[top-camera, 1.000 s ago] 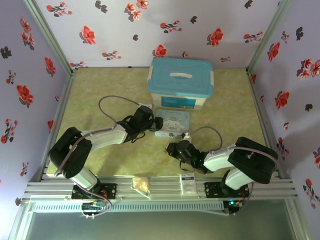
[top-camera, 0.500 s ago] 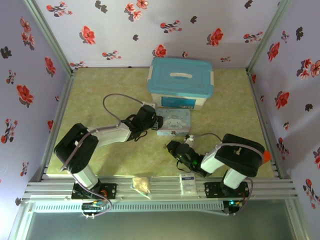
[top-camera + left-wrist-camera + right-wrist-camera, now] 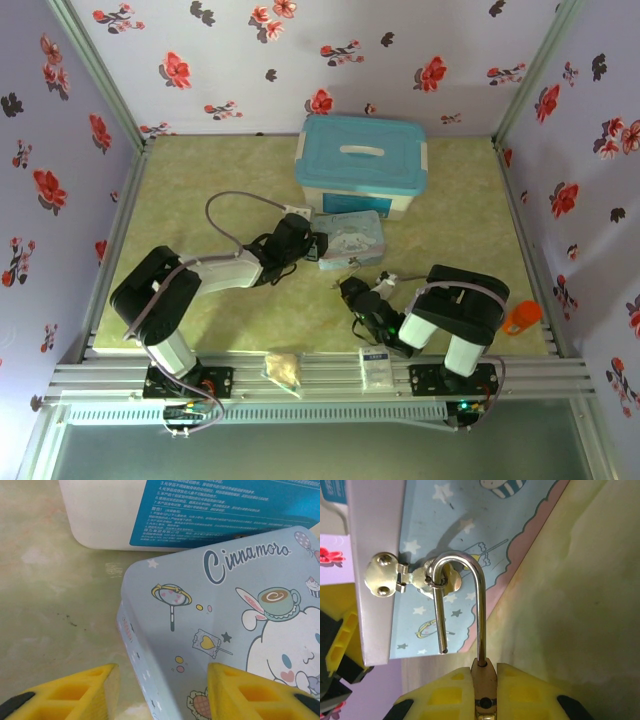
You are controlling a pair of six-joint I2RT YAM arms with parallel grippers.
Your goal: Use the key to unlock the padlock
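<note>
My right end effector (image 3: pixel 484 672) is closed on the brass body of the padlock (image 3: pixel 479 620), at the front wall of the Cinnamoroll tin (image 3: pixel 210 630). The unlocking looks done to me: the shackle is popped up and its short leg hangs free of the body, just beside the tin's front. The curved top is not yet out of the small ring (image 3: pixel 431 579) on the tin's hasp, so the padlock is hooked to the tin. About the key I cannot tell; my fingers cover the lower part of the lock. My left end effector (image 3: pixel 162 682) has its jaws apart on each side of a tin corner; if they press it, I cannot tell. What is left, I think, is to slide the shackle out.
</note>
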